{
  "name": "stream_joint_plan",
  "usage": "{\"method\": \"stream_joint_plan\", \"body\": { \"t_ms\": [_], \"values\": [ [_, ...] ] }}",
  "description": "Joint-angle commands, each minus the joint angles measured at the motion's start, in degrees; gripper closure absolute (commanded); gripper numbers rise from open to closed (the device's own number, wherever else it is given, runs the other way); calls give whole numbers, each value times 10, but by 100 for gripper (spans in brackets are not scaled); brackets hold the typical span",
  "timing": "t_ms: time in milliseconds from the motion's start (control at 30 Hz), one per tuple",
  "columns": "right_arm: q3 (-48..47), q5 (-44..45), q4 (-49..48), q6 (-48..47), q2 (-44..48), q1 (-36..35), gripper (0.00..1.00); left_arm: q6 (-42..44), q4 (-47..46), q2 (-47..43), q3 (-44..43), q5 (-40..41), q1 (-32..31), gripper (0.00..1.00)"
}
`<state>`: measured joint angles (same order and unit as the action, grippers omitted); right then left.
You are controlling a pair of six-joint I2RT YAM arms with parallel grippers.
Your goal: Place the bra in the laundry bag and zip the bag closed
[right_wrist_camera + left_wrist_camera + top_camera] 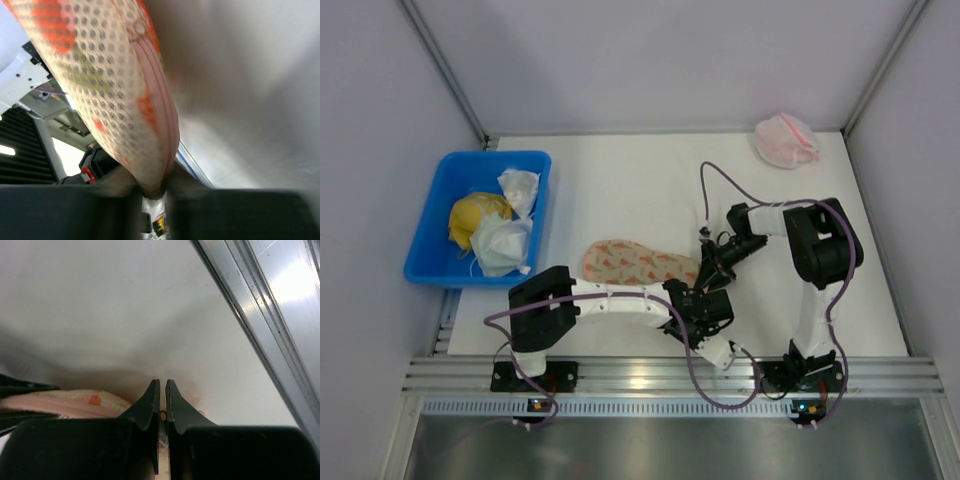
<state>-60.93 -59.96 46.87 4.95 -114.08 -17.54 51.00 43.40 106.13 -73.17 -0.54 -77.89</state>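
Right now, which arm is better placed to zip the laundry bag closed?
Left, probably. Its jaws are closed at the laundry bag edge with a small ring between them, likely the zipper pull. The right jaws clamp the bag's end.

Honestly nothing readable here, no text, labels, brands or numbers on anything, and the red-orange marks on the laundry bag (640, 265) are just pattern.
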Motion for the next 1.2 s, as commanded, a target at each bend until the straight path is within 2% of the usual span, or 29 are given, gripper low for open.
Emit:
{"method": "stream_joint_plan", "body": {
  "t_ms": [0,67,100,167,200,267,333,467,633,667,733,767,833,967,1167],
  "values": [
    [-48,26,-45,-11,25,39,72,-44,22,-10,2,-40,8,100],
    [-49,29,-35,-12,33,44,55,-55,10,12,-41,-31,36,100],
    [-49,35,-32,-13,42,48,40,-63,-3,17,-54,-28,45,100],
    [-48,42,-23,-13,52,59,28,-63,-9,40,-95,-29,69,100],
    [-47,42,-21,-13,61,65,17,-62,-9,48,-109,-29,74,100],
    [-43,39,-13,-16,68,79,10,-57,-13,68,-143,-19,86,100],
    [-40,28,-7,-19,71,81,10,-53,-19,85,-167,-16,94,100],
    [-15,10,-34,0,76,73,16,-47,-31,107,-198,-9,100,100],
    [-11,5,-47,3,65,53,34,-52,-43,130,-226,-6,104,100],
    [-13,3,-48,5,59,51,46,-56,-44,131,-228,-8,104,100],
    [-20,4,-47,5,55,51,63,-61,-44,131,-229,-17,104,100],
    [-23,5,-46,4,52,51,82,-64,-44,131,-227,-20,104,100],
    [-28,16,-49,7,47,53,100,-72,-43,125,-219,-28,104,100],
    [-39,15,-54,9,37,64,100,-96,-48,108,-196,-46,102,100],
    [-60,15,-53,7,20,87,100,-136,-98,59,-116,-65,94,100]
  ]
}}
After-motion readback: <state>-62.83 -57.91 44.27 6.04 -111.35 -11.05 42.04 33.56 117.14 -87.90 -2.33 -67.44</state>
